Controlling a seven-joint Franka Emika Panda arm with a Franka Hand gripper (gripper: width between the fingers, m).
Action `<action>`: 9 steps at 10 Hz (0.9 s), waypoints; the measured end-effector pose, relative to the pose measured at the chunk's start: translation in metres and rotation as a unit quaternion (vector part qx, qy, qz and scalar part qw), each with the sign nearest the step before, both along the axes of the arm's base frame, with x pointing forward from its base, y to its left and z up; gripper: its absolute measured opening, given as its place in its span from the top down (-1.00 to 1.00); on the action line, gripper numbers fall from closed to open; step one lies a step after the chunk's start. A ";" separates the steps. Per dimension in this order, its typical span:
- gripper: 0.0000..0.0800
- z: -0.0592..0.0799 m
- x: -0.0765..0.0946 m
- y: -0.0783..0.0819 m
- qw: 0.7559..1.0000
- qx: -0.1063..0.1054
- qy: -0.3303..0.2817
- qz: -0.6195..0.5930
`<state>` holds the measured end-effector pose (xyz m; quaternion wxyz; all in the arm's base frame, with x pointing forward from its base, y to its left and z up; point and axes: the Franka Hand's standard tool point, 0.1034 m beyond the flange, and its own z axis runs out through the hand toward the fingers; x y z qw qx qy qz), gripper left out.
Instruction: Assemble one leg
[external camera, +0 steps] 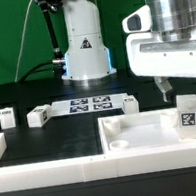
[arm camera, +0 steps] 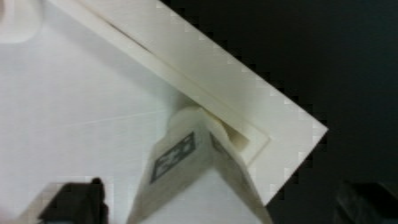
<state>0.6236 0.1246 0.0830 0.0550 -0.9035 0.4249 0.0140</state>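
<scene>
A white leg (external camera: 189,117) with a black-and-white tag stands upright at the corner of the wide white square panel (external camera: 141,132) on the exterior view's right. My gripper (external camera: 167,89) hangs just above it, slightly toward the exterior view's left. In the wrist view the leg (arm camera: 192,160) rises between my dark fingers (arm camera: 75,200), with a gap on each side. The jaws are open and hold nothing. Three more legs lie on the black table: two (external camera: 7,119) (external camera: 37,117) on the exterior view's left and one (external camera: 130,104) behind the panel.
The marker board (external camera: 87,105) lies flat in front of the robot base (external camera: 85,49). A low white wall (external camera: 51,171) runs along the front and the exterior view's left of the work area. The panel has round corner recesses (external camera: 117,142).
</scene>
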 end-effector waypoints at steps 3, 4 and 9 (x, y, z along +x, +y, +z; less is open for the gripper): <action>-0.62 0.000 0.001 -0.006 0.985 -0.016 -0.018 0.168; -0.62 -0.002 0.002 -0.007 0.972 -0.027 -0.025 0.233; -0.34 -0.004 0.003 -0.012 0.927 -0.037 -0.036 0.372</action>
